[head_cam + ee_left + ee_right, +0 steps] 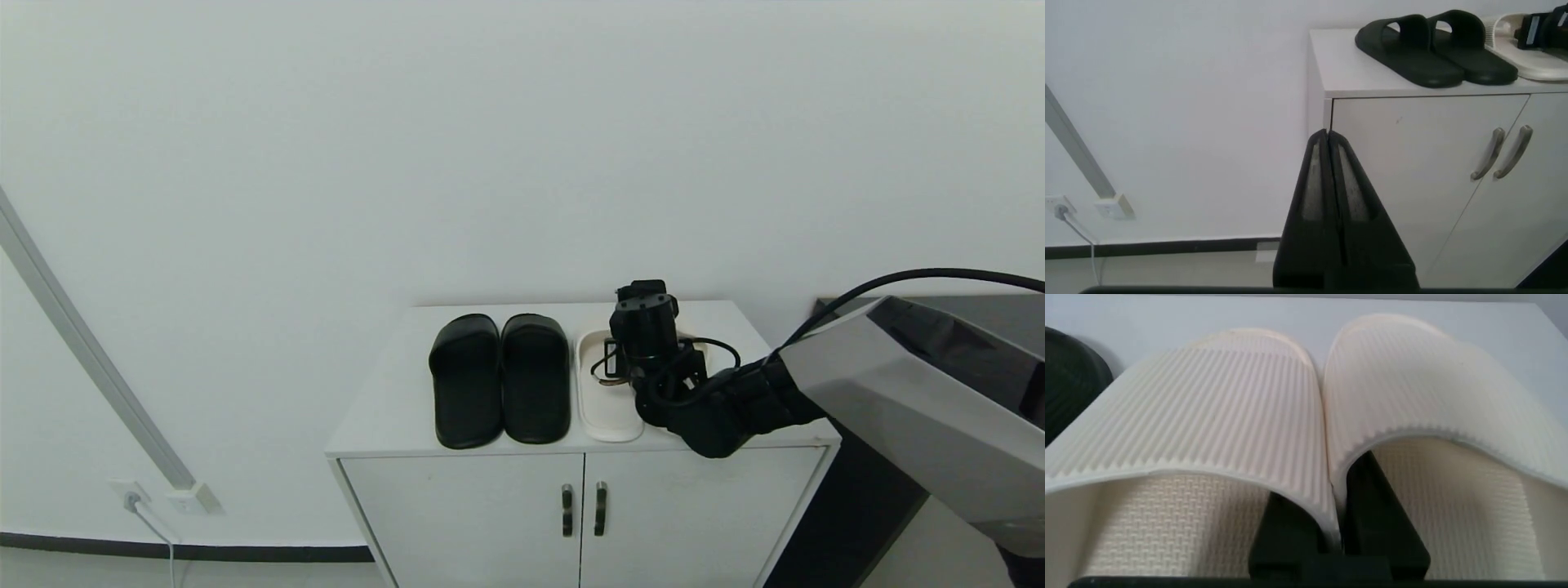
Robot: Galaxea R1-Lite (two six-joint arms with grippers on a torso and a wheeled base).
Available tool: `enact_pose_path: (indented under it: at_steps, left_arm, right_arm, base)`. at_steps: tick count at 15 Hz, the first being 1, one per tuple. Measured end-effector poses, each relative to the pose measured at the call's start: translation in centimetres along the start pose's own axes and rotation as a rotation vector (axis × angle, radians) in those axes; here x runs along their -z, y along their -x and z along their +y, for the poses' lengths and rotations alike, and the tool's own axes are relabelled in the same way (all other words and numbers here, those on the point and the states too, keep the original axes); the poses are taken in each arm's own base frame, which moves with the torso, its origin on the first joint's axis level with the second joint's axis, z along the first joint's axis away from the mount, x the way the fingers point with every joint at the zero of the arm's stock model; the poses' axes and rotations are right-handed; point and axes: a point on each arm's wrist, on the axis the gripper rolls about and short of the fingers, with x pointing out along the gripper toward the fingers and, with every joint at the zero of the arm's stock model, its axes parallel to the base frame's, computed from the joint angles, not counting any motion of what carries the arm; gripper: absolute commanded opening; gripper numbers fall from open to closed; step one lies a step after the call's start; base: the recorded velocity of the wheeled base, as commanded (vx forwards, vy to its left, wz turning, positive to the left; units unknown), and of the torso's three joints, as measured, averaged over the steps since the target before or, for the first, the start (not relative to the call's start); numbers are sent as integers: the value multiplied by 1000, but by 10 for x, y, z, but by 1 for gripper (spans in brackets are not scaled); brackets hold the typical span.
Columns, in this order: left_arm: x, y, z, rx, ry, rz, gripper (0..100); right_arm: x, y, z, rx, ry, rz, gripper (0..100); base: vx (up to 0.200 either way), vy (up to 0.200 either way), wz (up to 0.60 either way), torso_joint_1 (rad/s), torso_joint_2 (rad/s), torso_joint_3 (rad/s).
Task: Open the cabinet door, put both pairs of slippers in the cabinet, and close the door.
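A pair of black slippers (500,380) lies side by side on the white cabinet's top (384,408). To its right lies a pair of white slippers (602,408), partly covered by my right gripper (647,331). In the right wrist view one finger reaches under each ribbed white strap (1290,416), and the right gripper (1337,498) is shut on the two inner strap edges. Both cabinet doors (465,514) are closed, with their handles (583,509) meeting at the middle. My left gripper (1328,139) is shut and holds nothing, low and off the cabinet's left side (1404,163).
A white wall runs behind the cabinet. A slanted cable duct (73,335) and a wall socket (129,492) with a cord sit at the lower left. Dark furniture (939,310) stands right of the cabinet. Bare floor lies left of the cabinet.
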Motion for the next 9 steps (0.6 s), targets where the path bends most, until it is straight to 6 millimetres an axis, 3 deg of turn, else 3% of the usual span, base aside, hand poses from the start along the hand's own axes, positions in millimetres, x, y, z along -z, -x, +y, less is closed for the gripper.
enact_pose_path:
  at_steps: [5,9]
  left_arm:
    - [0,0,0,0,2,-1,0]
    - [0,0,0,0,2,-2,0]
  right_arm:
    - [-17,31,-15,-12,22,2,0]
    - [-31,89,-37,-132,74,7,0]
  base:
    - [0,0,0,0,0,0]
    - [0,0,0,0,0,0]
